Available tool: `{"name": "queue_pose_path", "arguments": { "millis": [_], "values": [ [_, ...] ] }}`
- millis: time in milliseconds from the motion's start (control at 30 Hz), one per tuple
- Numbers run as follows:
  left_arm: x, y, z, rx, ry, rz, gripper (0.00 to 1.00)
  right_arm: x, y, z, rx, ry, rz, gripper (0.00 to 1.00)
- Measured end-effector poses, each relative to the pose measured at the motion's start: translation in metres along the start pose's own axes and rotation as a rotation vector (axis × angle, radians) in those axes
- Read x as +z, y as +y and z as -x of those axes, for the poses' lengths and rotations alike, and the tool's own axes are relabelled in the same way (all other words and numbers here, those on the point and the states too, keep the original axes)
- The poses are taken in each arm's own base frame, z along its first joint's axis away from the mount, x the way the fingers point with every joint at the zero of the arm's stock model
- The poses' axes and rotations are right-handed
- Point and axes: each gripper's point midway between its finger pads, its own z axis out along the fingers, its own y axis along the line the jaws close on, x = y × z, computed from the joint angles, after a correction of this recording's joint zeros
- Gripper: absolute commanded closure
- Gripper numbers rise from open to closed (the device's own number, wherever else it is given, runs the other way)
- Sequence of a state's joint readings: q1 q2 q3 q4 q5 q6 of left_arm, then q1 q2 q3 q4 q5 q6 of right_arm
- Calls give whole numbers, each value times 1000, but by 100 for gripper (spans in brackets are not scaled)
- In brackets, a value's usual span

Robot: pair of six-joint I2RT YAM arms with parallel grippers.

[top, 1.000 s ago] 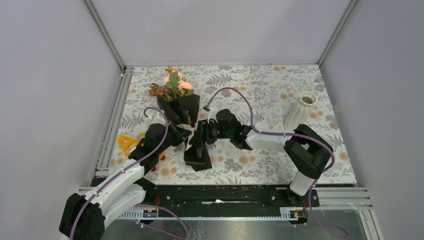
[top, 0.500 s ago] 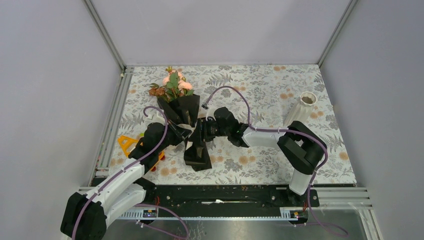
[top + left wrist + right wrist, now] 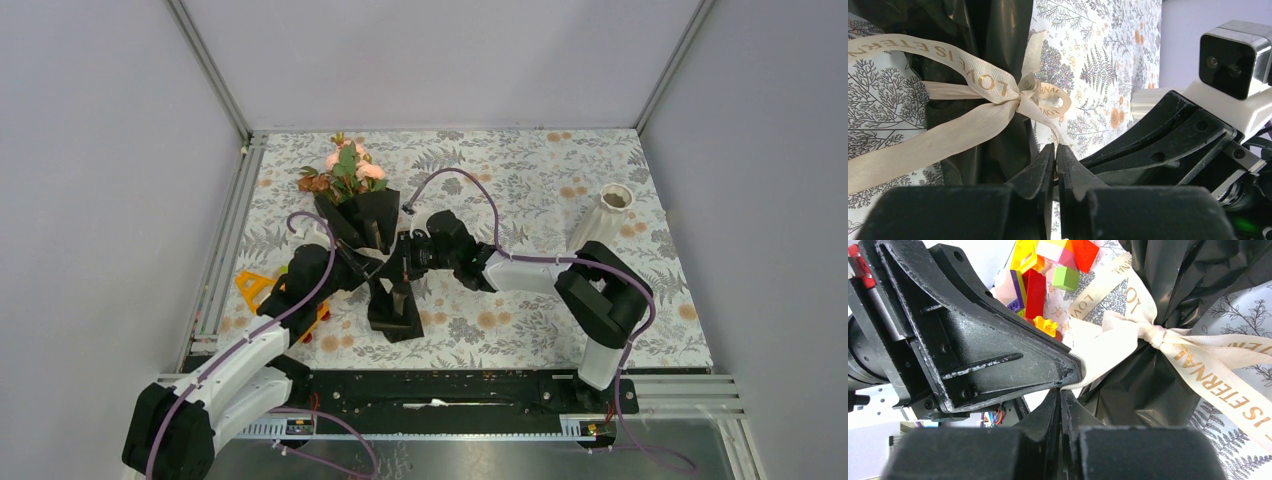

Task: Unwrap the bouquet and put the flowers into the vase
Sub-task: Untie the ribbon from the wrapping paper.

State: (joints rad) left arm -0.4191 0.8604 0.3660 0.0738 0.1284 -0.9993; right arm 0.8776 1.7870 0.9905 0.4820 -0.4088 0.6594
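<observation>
Bouquet (image 3: pixel 360 215) update: L gripper (image 3: pixel 1055 152) is clamped on a tail of the ribbon (image 3: pixel 973 87). R gripper (image 3: pixel 1060 400) is squeezed together right beside it and looks like it's nipping that same tail. Bouquet lies on the table (image 3: pixel 520 170) btwn both arms, roses (image 3: pixel 345 165) at the far end — vase (image 3: pixel 600 222) stands well off to the right.

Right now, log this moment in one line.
left gripper: shut on ribbon tail | right gripper: shut on same tail | knot: tied | bouquet: wrapped | vase: upright, no flowers
</observation>
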Motion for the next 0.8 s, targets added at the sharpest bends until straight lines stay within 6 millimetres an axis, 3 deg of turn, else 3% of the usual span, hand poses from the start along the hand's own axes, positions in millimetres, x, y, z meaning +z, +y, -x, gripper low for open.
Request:
{"name": "queue_pose_path", "arguments": {
  "millis": [200, 300, 500, 633, 667, 700, 800],
  "values": [
    [-1, 3, 2, 18, -3, 8, 39, 0, 1, 2, 20, -1, 2, 100],
    [-6, 2, 5, 43, -18, -1, 26, -1, 0, 3, 39, -4, 0, 100],
    [-30, -10, 12, 120, -85, -79, 22, -3, -4, 10, 102, -18, -12, 100],
    [-37, -12, 5, 182, -79, -133, 22, -5, -8, 15, 165, -26, -24, 100],
    [-38, -12, 1, 196, -65, -147, 23, -6, -9, 16, 181, -28, -27, 89],
    [-39, -11, -2, 206, -52, -157, 23, -6, -9, 17, 193, -29, -29, 100],
    [-39, -11, -12, 227, -16, -192, 25, -7, -8, 20, 232, -30, -24, 100]
  ]
}}
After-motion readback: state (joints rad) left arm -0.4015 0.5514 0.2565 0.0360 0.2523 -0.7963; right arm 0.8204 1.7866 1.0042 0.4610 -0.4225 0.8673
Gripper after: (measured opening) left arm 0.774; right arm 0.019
